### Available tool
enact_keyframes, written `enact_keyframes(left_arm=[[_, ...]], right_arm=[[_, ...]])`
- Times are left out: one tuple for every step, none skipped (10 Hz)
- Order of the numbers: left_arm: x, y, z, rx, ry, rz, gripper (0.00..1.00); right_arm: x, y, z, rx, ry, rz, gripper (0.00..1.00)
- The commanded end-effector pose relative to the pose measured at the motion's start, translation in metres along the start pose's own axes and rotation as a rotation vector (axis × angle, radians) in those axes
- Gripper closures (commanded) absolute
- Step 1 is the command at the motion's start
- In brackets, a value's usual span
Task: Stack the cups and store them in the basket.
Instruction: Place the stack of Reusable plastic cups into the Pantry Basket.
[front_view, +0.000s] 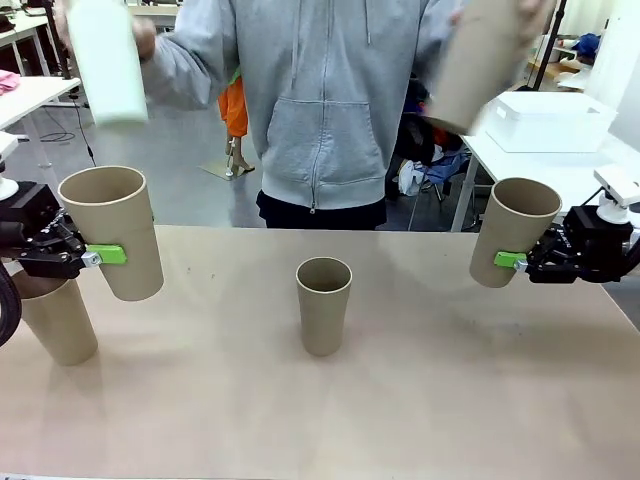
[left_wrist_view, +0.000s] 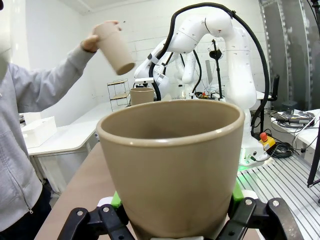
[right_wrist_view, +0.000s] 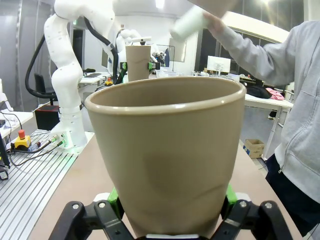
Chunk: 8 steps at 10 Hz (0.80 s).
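Holding: two brown cups, one per claw. Left claw (front_view: 108, 256) clamped on the lower wall of left cup (front_view: 112, 225), above the desk (front_view: 450, 380), left of the middle cup (front_view: 324, 300). Right claw (front_view: 505, 259) clamped likewise on right cup (front_view: 515, 228), to its right. Both cups tilt, bases toward the middle cup. Spare cup (front_view: 58, 318) stands far left of it, under my left arm. Person holds mint cup (front_view: 105, 55) and raised cup (front_view: 478, 65) high behind it. Basket (front_view: 550, 125): far behind it, rightward, on another table.

Risks, my judgement: paper walls buckling under my squeeze; tilted cups jamming when nested; middle cup toppled; spare cup clipped by my arm.
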<state>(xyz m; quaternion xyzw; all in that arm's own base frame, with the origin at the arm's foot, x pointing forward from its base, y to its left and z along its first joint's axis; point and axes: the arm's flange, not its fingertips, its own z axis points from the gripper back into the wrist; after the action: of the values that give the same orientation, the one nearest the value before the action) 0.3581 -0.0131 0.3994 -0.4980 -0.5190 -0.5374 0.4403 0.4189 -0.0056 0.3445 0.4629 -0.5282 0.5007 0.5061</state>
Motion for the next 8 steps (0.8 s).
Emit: enact_keyframes(left_arm=[[0.0035,-0.0009,-0.0004,0.0,0.003,0.012,0.14],[0.0035,-0.0009,-0.0004,0.0,0.003,0.012,0.14],[0.0035,-0.0009,-0.0004,0.0,0.003,0.012,0.14],[0.0035,-0.0009,-0.0004,0.0,0.003,0.012,0.14],[0.0035,-0.0009,-0.0004,0.0,0.003,0.012,0.14],[0.0035,-0.0009,-0.0004,0.0,0.003,0.012,0.14],[0.0035,-0.0009,-0.0004,0.0,0.003,0.012,0.14],[0.0035,-0.0009,-0.0004,0.0,0.003,0.012,0.14]], right_arm=[[0.0028,0.0001,-0.0006,0.002,-0.002,0.006,0.16],[0.0028,0.0001,-0.0006,0.002,-0.002,0.006,0.16],[0.0028,0.0001,-0.0006,0.002,-0.002,0.006,0.16],[0.0028,0.0001,-0.0006,0.002,-0.002,0.006,0.16],[0.0028,0.0001,-0.0006,0.002,-0.002,0.006,0.16],[0.0028,0.0001,-0.0006,0.002,-0.002,0.006,0.16],[0.0028,0.0001,-0.0006,0.002,-0.002,0.006,0.16],[0.0028,0.0001,-0.0006,0.002,-0.002,0.006,0.16]])
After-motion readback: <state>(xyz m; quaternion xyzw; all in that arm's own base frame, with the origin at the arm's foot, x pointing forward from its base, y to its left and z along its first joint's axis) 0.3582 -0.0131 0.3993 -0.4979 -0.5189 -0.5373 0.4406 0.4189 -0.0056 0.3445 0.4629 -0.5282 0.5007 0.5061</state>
